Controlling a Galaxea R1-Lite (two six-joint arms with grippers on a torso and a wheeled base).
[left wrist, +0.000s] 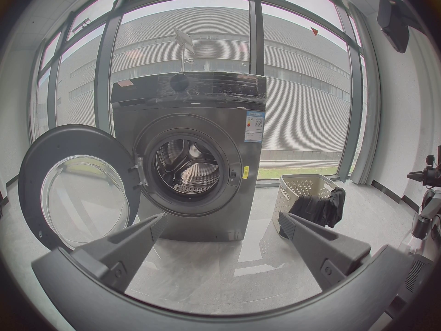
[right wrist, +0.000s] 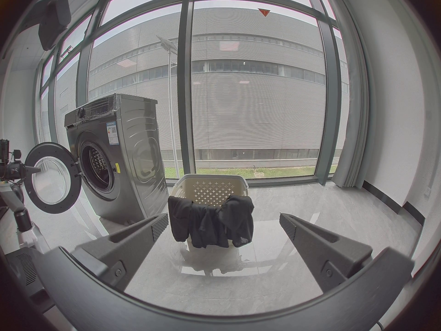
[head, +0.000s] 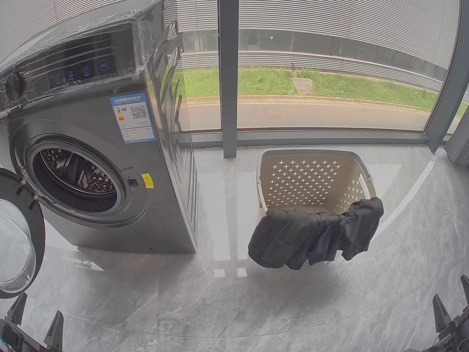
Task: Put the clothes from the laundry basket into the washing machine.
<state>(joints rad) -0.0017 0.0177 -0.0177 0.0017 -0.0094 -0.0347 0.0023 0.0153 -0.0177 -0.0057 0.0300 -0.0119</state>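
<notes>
The clothes (head: 312, 235), one dark bundle, hang over the basket's (head: 312, 153) near rim, part inside and part drooping down the outer wall toward the floor (head: 234, 309). Lying like that, they offer loose folds above the rim that I judge easy to pinch without reaching deep inside. The basket stands at the floor's window edge, just right of the machine (head: 161, 138), so the carry is short. The machine's door (head: 17, 240) is swung wide to the left, leaving the drum (head: 78, 174) mouth open, with nothing visible inside.

The right gripper (right wrist: 220, 221) faces the basket from well back, fingers spread wide and holding nothing. The left gripper (left wrist: 220, 221) looks at the drum, fingers likewise wide apart and empty. No garment has been loaded yet, as things lie.
</notes>
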